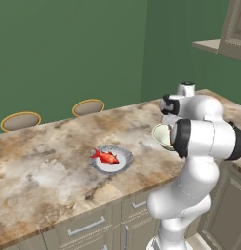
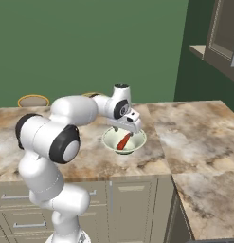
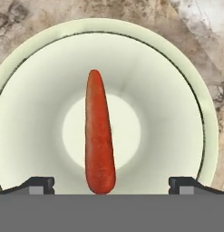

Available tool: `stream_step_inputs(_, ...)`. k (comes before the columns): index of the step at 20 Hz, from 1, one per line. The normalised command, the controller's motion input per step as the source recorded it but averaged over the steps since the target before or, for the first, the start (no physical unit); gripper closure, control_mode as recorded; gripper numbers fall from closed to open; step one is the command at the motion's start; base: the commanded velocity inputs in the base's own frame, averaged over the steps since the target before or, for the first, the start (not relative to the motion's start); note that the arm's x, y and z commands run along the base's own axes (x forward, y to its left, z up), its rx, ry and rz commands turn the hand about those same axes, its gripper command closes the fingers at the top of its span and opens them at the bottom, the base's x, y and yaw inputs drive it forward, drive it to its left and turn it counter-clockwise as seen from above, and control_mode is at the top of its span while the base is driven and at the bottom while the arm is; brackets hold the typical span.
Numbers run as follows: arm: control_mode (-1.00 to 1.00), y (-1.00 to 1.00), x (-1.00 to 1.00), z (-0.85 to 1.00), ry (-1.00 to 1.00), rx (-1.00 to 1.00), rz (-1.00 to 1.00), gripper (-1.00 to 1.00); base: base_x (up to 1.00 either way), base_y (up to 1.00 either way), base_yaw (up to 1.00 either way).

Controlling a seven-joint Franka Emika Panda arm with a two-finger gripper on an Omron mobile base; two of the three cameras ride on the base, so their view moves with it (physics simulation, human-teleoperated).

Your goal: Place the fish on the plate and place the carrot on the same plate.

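Observation:
The red-orange fish (image 1: pixel 106 157) lies on the small grey-white plate (image 1: pixel 123 165) near the counter's front edge. The carrot (image 3: pixel 99 136) (image 2: pixel 123 141), a tapered reddish-orange stick, rests inside a cream bowl (image 3: pixel 186 113) (image 2: pixel 109 139) (image 1: pixel 160 135) to the plate's right. My gripper (image 3: pixel 111 185) (image 2: pixel 127 134) hangs open just above the bowl, its fingertips (image 3: pixel 41 185) standing wide to either side of the carrot's thick end without touching it. In the left base view my own arm hides most of the bowl.
Two round stool tops (image 1: pixel 20 121) (image 1: pixel 88 107) stand behind the marble counter (image 1: pixel 49 171). Drawers and cabinet doors (image 2: pixel 130 209) run below the counter. A wall cabinet with a shelf (image 2: pixel 218 45) hangs at the upper right.

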Motion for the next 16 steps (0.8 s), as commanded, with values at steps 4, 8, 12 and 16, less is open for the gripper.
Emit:
stream_step_inputs(4,-1.00,0.00,0.00,-0.26,-0.02,0.00,0.00,-1.00,0.00,0.00,0.00)
stream_step_inputs(8,-1.00,0.00,0.00,-0.21,-0.05,0.00,0.00,-1.00,0.00,0.00,0.00)
stream_step_inputs(12,-1.00,0.00,0.00,-0.16,-0.08,0.00,0.00,-1.00,0.00,0.00,0.00)
stream_step_inputs(16,-1.00,0.00,0.00,-0.11,-0.09,0.00,0.00,-1.00,0.00,0.00,0.00)
